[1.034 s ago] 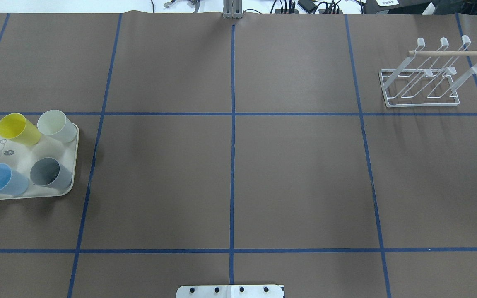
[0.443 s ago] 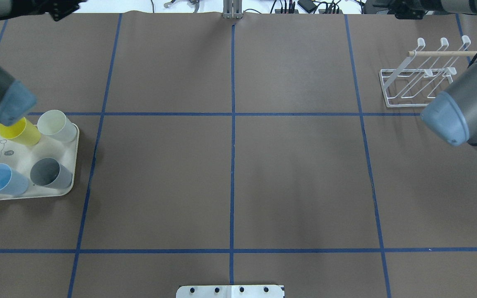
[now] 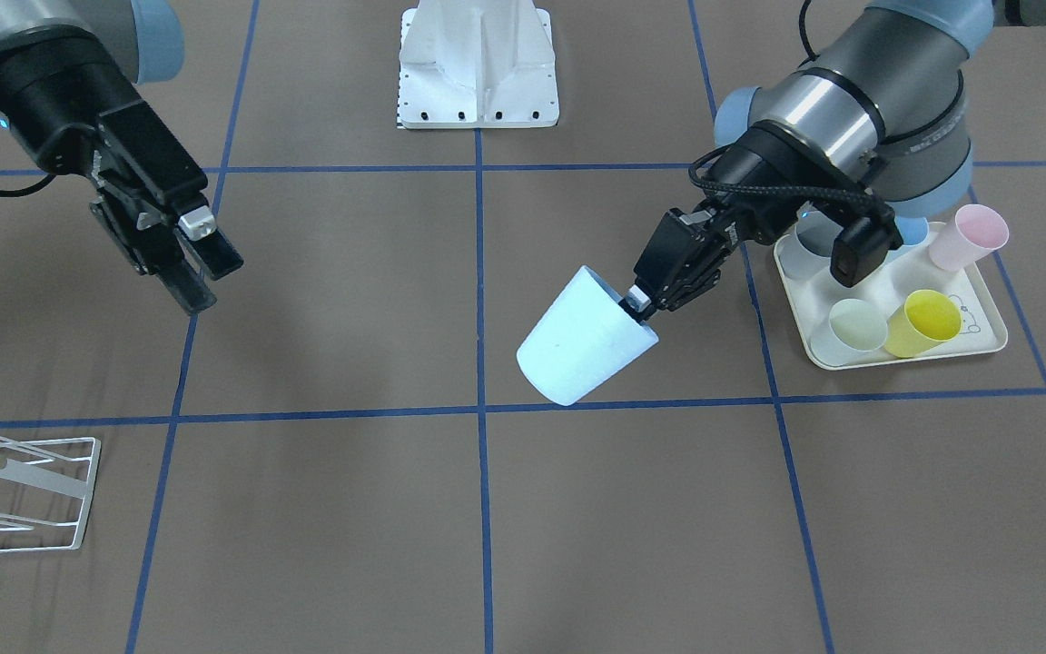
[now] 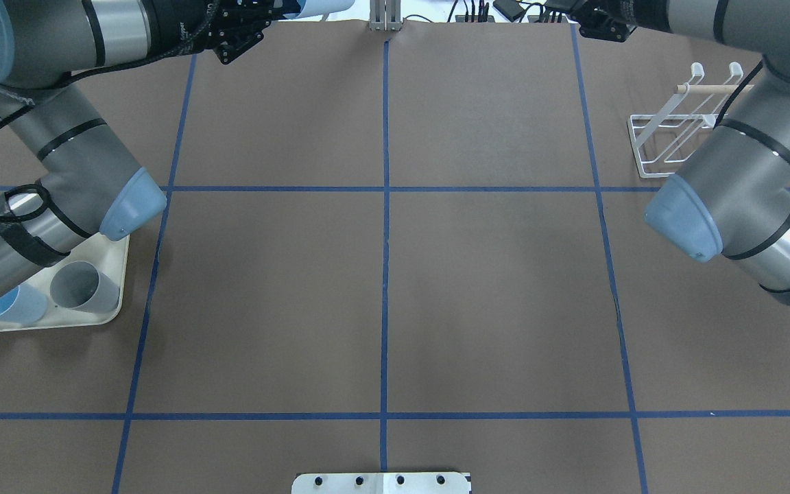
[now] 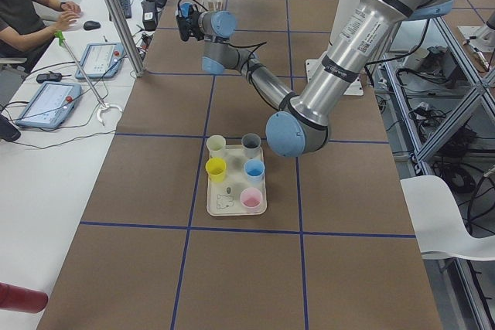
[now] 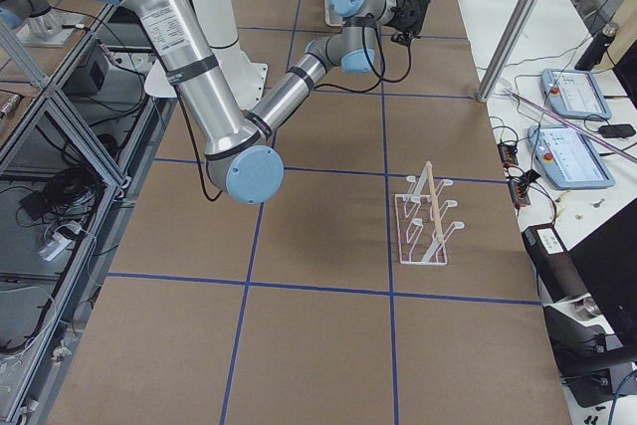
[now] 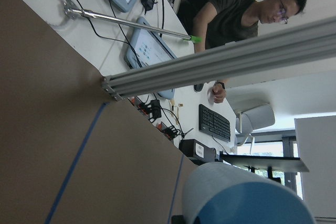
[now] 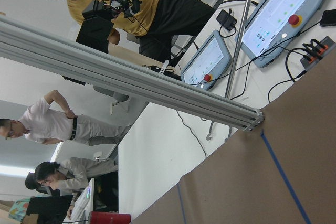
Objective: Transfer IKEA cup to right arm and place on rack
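Jaws of the left black two-finger gripper (image 3: 639, 304) clamped on the rim of a pale-blue plastic cup (image 3: 577, 341); jaws of the right black gripper (image 3: 210, 283) apart and empty. Underneath, brown paper-covered table (image 3: 487, 509) crossed by blue tape lines. Cream rectangular tray (image 3: 859, 365) on the robot's left side, white wire rack (image 3: 19, 495) far across on its right. Cup tilted in the air near the centre line, mouth toward its gripper, base toward the empty one, well apart from it.
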Controlling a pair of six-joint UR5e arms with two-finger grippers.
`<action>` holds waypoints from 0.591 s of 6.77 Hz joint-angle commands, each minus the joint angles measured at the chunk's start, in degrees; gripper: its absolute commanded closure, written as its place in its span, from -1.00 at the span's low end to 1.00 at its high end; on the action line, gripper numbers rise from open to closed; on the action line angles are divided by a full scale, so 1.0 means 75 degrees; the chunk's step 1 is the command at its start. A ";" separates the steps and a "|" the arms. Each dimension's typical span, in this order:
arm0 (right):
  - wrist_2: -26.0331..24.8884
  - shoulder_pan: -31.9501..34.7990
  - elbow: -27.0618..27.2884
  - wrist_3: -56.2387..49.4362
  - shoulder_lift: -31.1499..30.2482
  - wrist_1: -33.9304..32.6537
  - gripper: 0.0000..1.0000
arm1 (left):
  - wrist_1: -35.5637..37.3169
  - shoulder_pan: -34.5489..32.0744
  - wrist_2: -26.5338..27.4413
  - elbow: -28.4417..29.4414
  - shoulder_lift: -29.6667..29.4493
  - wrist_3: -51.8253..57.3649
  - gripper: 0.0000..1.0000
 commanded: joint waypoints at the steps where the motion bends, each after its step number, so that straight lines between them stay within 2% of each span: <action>1: -0.0869 -0.0668 -0.0227 0.0562 0.0094 0.0954 -0.99 | -0.2712 0.0123 0.0335 0.1518 -0.0322 -0.1026 1.00; 2: -0.0965 -0.0786 -0.0239 0.0994 0.0327 0.0979 -0.99 | -0.3781 0.0297 0.0834 0.2153 -0.0568 -0.1658 1.00; 3: -0.1140 -0.0938 -0.0239 0.1010 0.0387 0.0991 -0.99 | -0.4477 0.0636 0.1362 0.2473 -0.0721 -0.2164 1.00; 4: -0.1397 -0.1090 -0.0239 0.1010 0.0492 0.1003 -0.99 | -0.4692 0.0778 0.1599 0.2511 -0.0920 -0.2482 1.00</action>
